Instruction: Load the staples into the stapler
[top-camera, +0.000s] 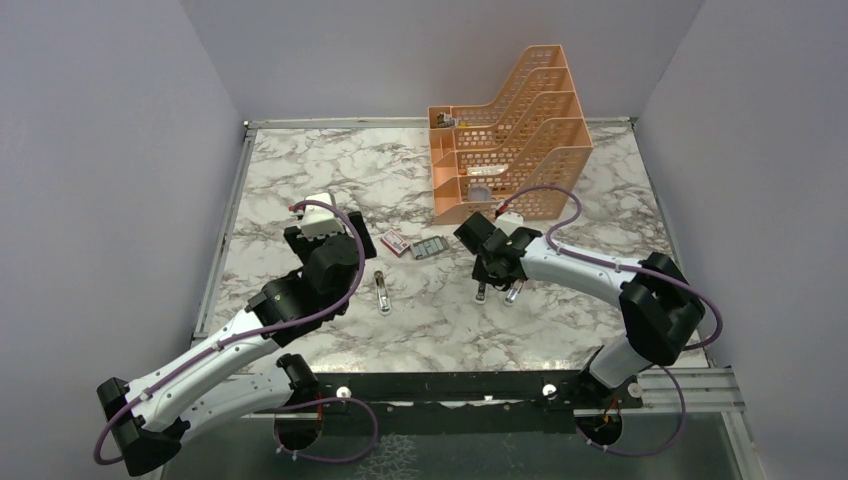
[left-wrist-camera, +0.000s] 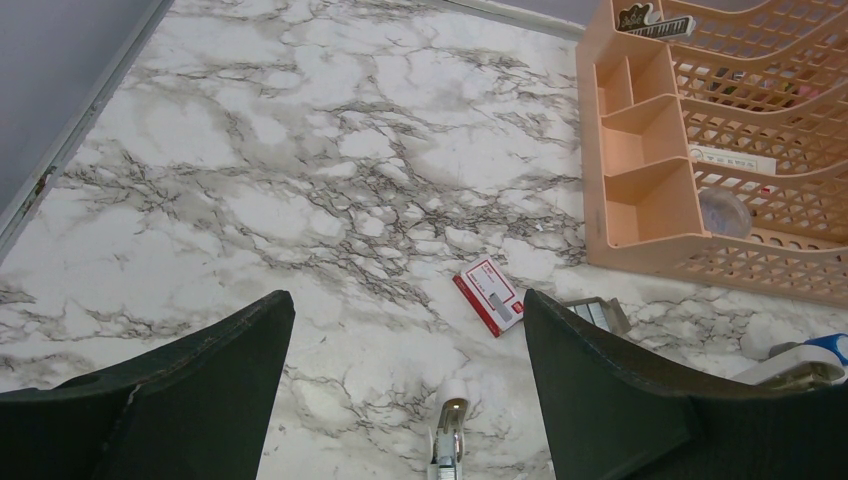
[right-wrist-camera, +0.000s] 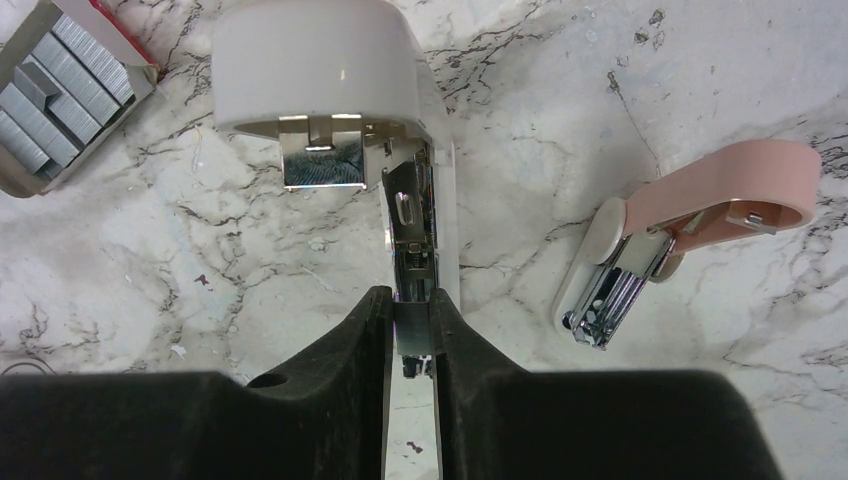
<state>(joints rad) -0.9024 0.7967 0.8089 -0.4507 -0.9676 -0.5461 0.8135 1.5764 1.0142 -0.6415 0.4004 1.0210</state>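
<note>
My right gripper (right-wrist-camera: 413, 302) is shut on a short grey strip of staples (right-wrist-camera: 414, 335), held right over the near end of the metal channel of an opened white stapler (right-wrist-camera: 330, 80), whose lid is swung back. The grey tray of staples (right-wrist-camera: 55, 95) lies at the upper left of the right wrist view, and in the top view (top-camera: 430, 248) it sits beside the red box (top-camera: 396, 242). My left gripper (left-wrist-camera: 405, 300) hangs open over bare table. A second slim stapler (left-wrist-camera: 448, 435) lies below it, and the red box (left-wrist-camera: 490, 296) lies beyond it.
A pink stapler (right-wrist-camera: 700, 205) lies half open just right of the white one. An orange mesh desk organizer (top-camera: 510, 135) stands at the back right. Grey walls close in the marble table (top-camera: 300, 170) on three sides.
</note>
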